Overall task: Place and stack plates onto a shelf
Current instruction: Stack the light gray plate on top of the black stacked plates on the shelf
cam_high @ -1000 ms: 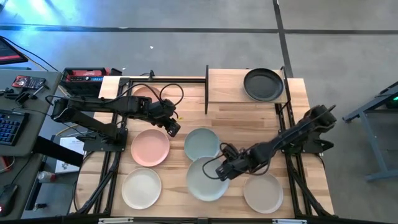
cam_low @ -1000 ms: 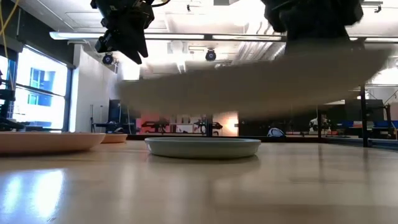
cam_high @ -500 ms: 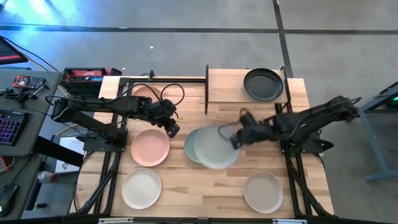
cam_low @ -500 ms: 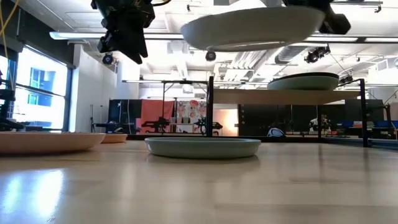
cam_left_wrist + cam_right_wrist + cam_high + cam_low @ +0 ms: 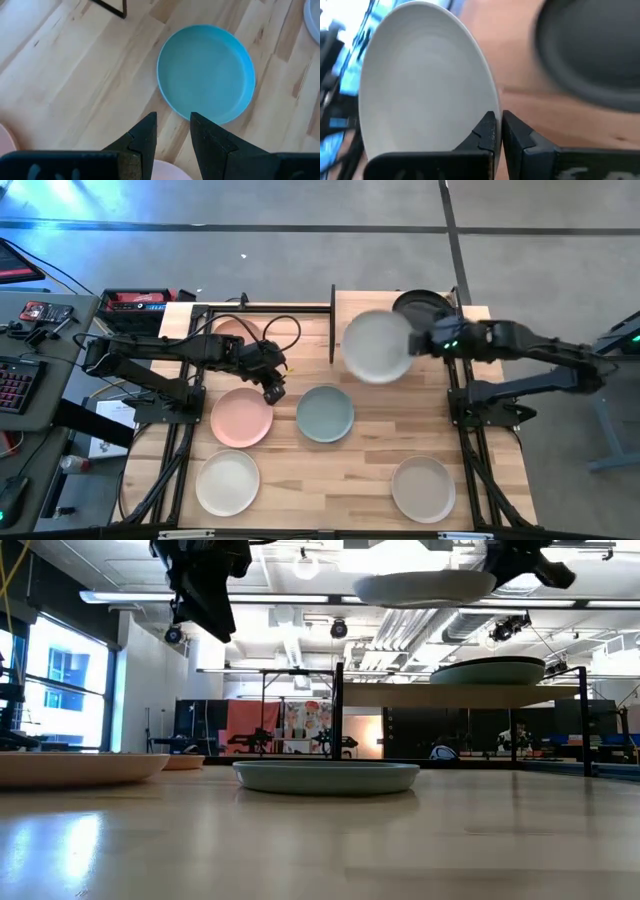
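High view: right end effector (image 5: 422, 340) pinches a pale plate (image 5: 377, 346) by its rim, carrying it level above the shelf (image 5: 352, 320), beside the black plate (image 5: 420, 302), likely for setting down there.

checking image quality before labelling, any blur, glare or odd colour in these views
High view: the pale plate held by the right gripper is motion-blurred over the shelf. Low view: bright ceiling lights wash out the top, and the left gripper is a dark silhouette. Left wrist view: the blue-green plate looks vivid blue. Right wrist view: the black plate is out of focus.
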Robot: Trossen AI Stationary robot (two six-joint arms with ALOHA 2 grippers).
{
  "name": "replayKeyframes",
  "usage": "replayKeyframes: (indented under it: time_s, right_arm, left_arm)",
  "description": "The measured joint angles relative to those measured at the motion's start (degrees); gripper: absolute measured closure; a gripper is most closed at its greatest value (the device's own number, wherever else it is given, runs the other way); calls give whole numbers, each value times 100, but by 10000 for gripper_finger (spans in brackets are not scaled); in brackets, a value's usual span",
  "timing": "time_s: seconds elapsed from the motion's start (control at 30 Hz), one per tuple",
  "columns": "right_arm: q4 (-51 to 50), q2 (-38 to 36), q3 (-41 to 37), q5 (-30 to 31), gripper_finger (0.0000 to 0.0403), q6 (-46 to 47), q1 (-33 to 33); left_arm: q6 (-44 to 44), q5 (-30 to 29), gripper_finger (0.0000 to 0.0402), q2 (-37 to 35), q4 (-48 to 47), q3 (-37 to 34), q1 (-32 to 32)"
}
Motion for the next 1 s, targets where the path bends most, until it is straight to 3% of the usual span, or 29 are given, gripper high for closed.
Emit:
replayKeyframes:
  time_s: [0.27, 0.47, 1.0]
  right_arm:
    - [-554, -832, 0, 2, 403, 249, -1458]
    - [-855, -1002, 0, 236, 403, 628, -2172]
    - [-1194, -371, -413, 199, 403, 1563, -2813]
  left_arm:
    - [758, -2, 296, 0, 7, 0, 17]
    - [1138, -2, 296, 0, 8, 0, 17]
    - [2269, -450, 296, 0, 4, 0, 17]
